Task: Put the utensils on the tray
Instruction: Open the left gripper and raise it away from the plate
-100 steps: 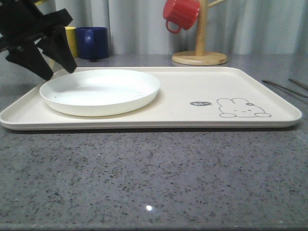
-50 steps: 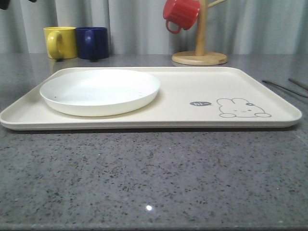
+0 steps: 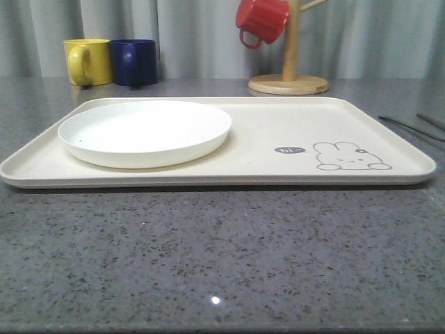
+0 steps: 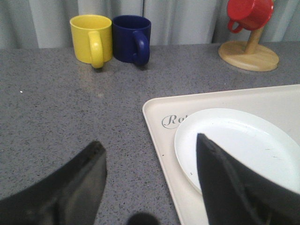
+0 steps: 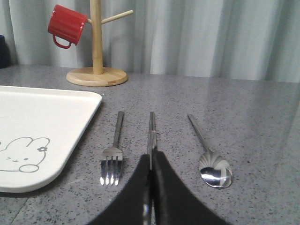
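Observation:
Three silver utensils lie side by side on the grey counter just right of the tray (image 5: 56, 110): a fork (image 5: 112, 161), a pair of chopsticks (image 5: 151, 126) and a spoon (image 5: 213, 171). My right gripper (image 5: 151, 157) is shut on the chopsticks at their near end, and the rest of them still runs flat along the counter. The cream tray (image 3: 278, 129) with its rabbit drawing carries only a round white plate (image 3: 142, 129). My left gripper (image 4: 149, 143) hangs open and empty over the tray's left edge (image 4: 157, 117), one finger above the plate (image 4: 239, 140).
A yellow mug (image 3: 87, 61) and a dark blue mug (image 3: 133, 61) stand behind the tray's left end. A wooden mug tree (image 3: 288, 82) with a red mug (image 3: 261, 21) stands behind the middle. Thin utensil handles (image 3: 409, 126) show at the far right.
My left gripper, which stood dark over the tray's back left corner a second ago, has risen out of the front view. The tray and plate have not moved.

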`<state>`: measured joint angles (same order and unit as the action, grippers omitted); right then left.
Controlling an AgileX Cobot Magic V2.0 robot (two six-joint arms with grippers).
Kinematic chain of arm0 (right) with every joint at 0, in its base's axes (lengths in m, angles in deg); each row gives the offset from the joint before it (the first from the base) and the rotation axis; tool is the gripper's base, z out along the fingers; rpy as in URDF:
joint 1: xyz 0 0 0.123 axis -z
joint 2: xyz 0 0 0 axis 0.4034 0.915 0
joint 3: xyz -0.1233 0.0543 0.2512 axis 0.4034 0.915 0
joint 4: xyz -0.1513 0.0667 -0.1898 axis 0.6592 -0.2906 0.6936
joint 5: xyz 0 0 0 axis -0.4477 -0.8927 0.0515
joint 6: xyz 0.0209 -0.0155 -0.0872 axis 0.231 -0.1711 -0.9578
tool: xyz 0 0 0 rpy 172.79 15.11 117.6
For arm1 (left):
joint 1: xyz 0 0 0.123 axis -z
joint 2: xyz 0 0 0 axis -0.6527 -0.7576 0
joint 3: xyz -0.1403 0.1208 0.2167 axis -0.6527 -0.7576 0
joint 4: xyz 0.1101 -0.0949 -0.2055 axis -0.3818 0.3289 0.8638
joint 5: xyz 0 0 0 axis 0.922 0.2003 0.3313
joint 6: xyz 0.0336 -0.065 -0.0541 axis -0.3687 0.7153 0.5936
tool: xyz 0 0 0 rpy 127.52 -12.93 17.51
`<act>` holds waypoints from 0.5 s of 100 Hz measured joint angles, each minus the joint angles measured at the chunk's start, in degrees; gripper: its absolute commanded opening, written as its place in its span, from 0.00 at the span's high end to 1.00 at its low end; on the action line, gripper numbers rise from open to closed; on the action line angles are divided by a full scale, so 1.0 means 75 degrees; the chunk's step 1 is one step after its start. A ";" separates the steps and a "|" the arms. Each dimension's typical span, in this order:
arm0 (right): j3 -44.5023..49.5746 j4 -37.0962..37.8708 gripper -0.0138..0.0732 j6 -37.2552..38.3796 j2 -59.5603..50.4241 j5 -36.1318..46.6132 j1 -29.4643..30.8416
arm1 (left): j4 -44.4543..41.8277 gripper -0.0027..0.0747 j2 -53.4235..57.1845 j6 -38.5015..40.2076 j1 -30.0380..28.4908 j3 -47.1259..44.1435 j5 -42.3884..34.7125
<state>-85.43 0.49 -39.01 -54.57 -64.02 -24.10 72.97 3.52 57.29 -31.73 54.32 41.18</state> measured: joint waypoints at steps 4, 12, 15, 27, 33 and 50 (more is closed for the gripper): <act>0.0000 0.0000 0.92 0.0000 0.0000 0.0000 0.0000 | 0.0000 0.43 0.0389 0.0000 0.0000 -0.0239 -0.0053; 0.0000 0.0000 0.92 0.0000 0.0000 0.0000 0.0000 | 0.0000 0.43 0.1018 0.0000 0.0000 -0.0606 -0.0104; 0.0000 0.0000 0.92 0.0000 0.0000 0.0000 0.0000 | 0.0000 0.43 0.1224 0.0000 0.0000 -0.0729 -0.0120; 0.0000 0.0000 0.92 0.0000 0.0000 0.0103 0.0000 | -0.0016 0.45 0.1995 0.0000 0.0000 -0.1150 -0.0147; 0.0000 0.0000 0.92 0.0000 0.0000 0.0208 0.0000 | -0.0029 0.50 0.2325 0.0000 0.0000 -0.1292 -0.0147; 0.0000 0.0000 0.92 0.0000 0.0000 0.0454 0.0000 | -0.0025 0.76 0.2762 0.0000 0.0000 -0.1412 -0.0168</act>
<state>-85.43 0.49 -39.01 -54.57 -60.62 -24.10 72.78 24.23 57.29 -31.73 43.73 39.92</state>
